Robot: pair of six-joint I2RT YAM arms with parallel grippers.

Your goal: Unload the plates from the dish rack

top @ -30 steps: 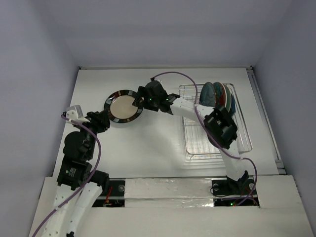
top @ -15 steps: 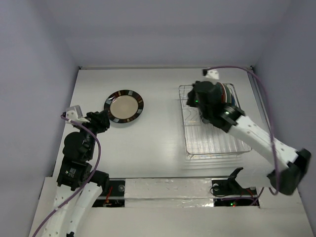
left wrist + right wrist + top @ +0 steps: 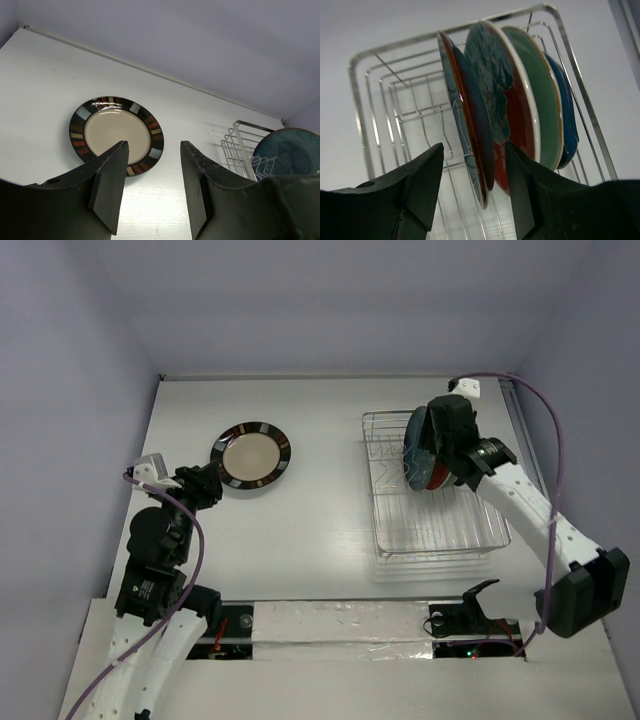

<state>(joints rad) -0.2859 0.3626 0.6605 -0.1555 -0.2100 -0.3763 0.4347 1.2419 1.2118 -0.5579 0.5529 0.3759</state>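
The chrome wire dish rack (image 3: pixel 440 530) stands at the right. Several plates stand on edge at its far end (image 3: pixel 416 452). The right wrist view shows them in a row: a dark-rimmed teal plate (image 3: pixel 475 125) in front, then a red one with a teal flower (image 3: pixel 512 115), a green one (image 3: pixel 542 100) and a dark blue one (image 3: pixel 568 120). My right gripper (image 3: pixel 474 150) is open with its jaws astride the lower edge of the front plate, not closed on it. My left gripper (image 3: pixel 152 145) is open and empty, low over the table.
A cream plate with a dark rim of coloured blocks (image 3: pixel 251 457) lies flat on the table at the left, just beyond my left gripper (image 3: pixel 205 485); it also shows in the left wrist view (image 3: pixel 117 131). Walls close in the table at the back and sides.
My right arm has left the cream plate on the table at the left and swung right, back to the rack, over the standing plates. The left arm has not moved.
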